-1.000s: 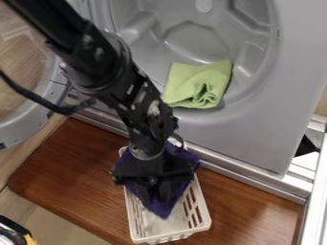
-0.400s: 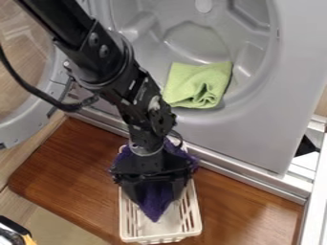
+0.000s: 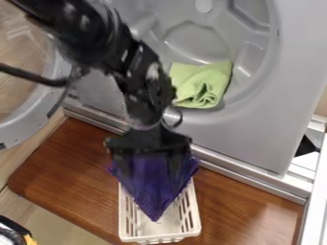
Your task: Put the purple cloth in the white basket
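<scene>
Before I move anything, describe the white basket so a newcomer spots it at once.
Below the big grey drum opening lies a brown wooden board. On it sits the white basket, slotted, boxy and pale, whereas the purple cloth over its upper part is soft and dark.

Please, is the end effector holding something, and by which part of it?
No, it holds nothing. The end effector is at the purple cloth, over the white basket, but its jaws are open.
</scene>
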Controlling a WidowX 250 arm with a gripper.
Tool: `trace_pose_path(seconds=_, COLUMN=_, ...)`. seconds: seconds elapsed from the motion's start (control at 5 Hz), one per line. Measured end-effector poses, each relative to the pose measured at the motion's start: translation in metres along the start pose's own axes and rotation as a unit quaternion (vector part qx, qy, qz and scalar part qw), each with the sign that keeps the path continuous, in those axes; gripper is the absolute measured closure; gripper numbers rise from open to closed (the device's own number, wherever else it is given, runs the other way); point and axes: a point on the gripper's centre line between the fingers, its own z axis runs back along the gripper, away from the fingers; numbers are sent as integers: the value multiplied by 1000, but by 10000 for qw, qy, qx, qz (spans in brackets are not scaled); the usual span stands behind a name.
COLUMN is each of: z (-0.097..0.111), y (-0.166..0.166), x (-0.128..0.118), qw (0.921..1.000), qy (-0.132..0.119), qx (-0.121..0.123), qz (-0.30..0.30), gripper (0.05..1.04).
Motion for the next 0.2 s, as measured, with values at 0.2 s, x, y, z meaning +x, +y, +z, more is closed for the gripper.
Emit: trace_pose_path(seconds=0.2, z=24, y=-1, x=4, qw=9991, qy=-185, qx=-75, qz=-378, gripper=83)
